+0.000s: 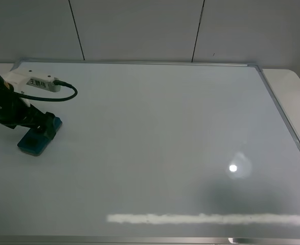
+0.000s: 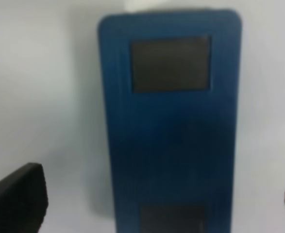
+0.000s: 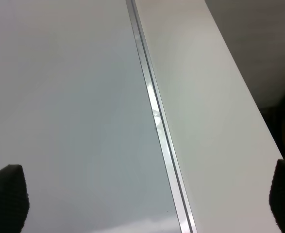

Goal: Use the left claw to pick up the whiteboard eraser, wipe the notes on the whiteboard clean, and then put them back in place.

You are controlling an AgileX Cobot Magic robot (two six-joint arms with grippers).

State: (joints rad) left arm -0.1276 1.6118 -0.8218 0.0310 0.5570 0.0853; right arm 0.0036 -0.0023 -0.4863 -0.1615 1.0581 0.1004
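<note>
From the high camera, the whiteboard (image 1: 155, 148) fills nearly the whole scene, its thin silver frame running along the far edge and the right side. The whiteboard eraser (image 1: 35, 140) lies flat on the board near its left edge, about midway between the far and near frame rails. The left claw (image 1: 43, 125) reaches in from the left and sits right over the far end of the eraser, touching or nearly touching it; from here I cannot tell how its jaws stand. A small white labelled box (image 1: 35, 81) with a black cable (image 1: 63, 96) rides on the arm just behind the claw. No handwritten marks can be made out on the board; a bright round glare spot (image 1: 233, 167) and a pale streak (image 1: 206, 219) lie toward its near right part.

In the left wrist camera, the whiteboard eraser (image 2: 170, 126) fills the middle, blurred, with a dark patch near each end. The two dark fingertips (image 2: 16, 199) stand wide apart, one on each side of the eraser, with white board showing between each and the block, so the claw is spread and grips nothing.

In the right wrist camera, the whiteboard's silver frame (image 3: 159, 121) runs between the glossy board and a white table (image 3: 205, 111). The right claw's fingertips (image 3: 6, 196) sit far apart, holding nothing.
</note>
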